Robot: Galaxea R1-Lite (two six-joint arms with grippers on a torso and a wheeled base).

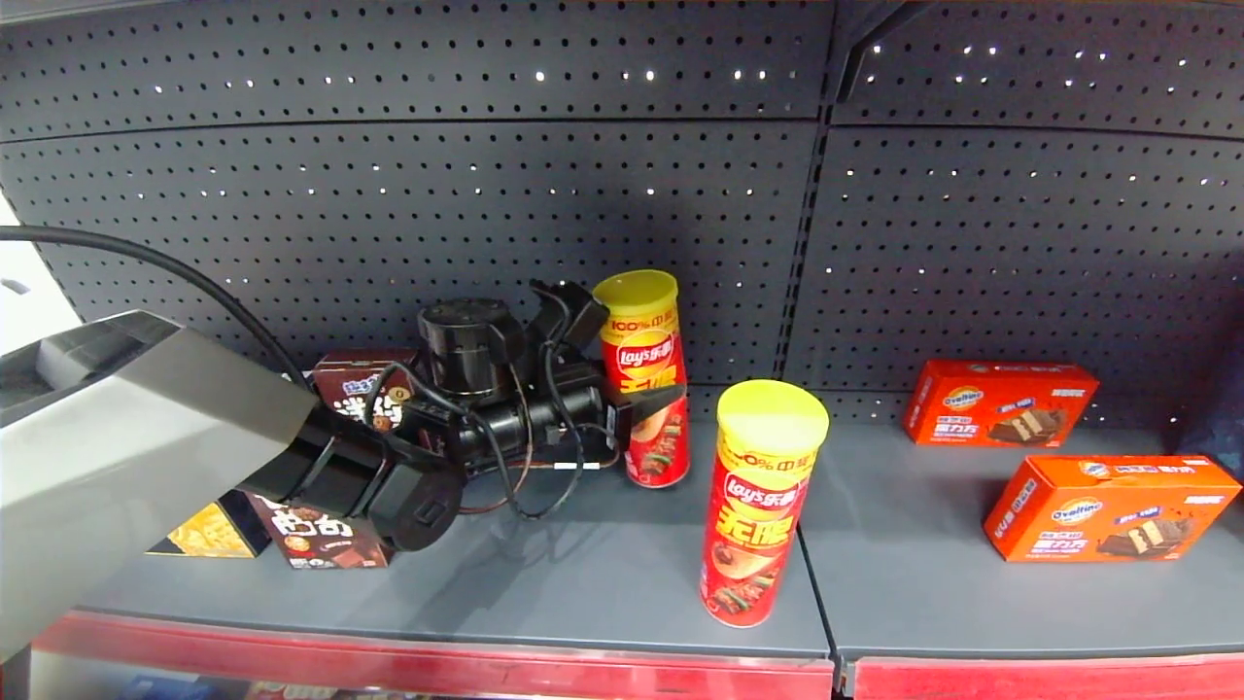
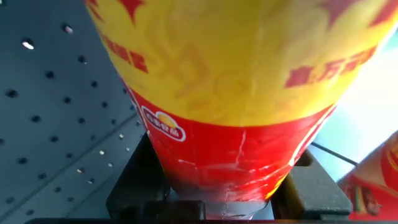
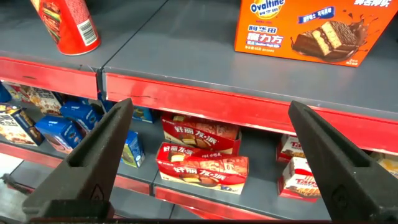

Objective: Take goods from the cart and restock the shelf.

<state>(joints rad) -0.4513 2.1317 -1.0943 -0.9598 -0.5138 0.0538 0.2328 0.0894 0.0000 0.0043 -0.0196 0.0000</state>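
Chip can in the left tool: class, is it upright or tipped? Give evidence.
Upright: the chip can has yellow lid on top, base at the shelf, left tool around its middle.

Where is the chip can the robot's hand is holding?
In the head view, the held can stands near the back of the shelf in the left hand, behind the other can, right of the brown boxes.

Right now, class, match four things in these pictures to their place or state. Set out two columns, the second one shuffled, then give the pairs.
Column one
1 rear chip can
2 front chip can
3 right gripper
4 rear orange box

Column two
A open, holding nothing
B standing free near the front edge of the shelf
C between the fingers of the left gripper
D lying by the pegboard wall

Pairs: 1-C, 2-B, 3-A, 4-D
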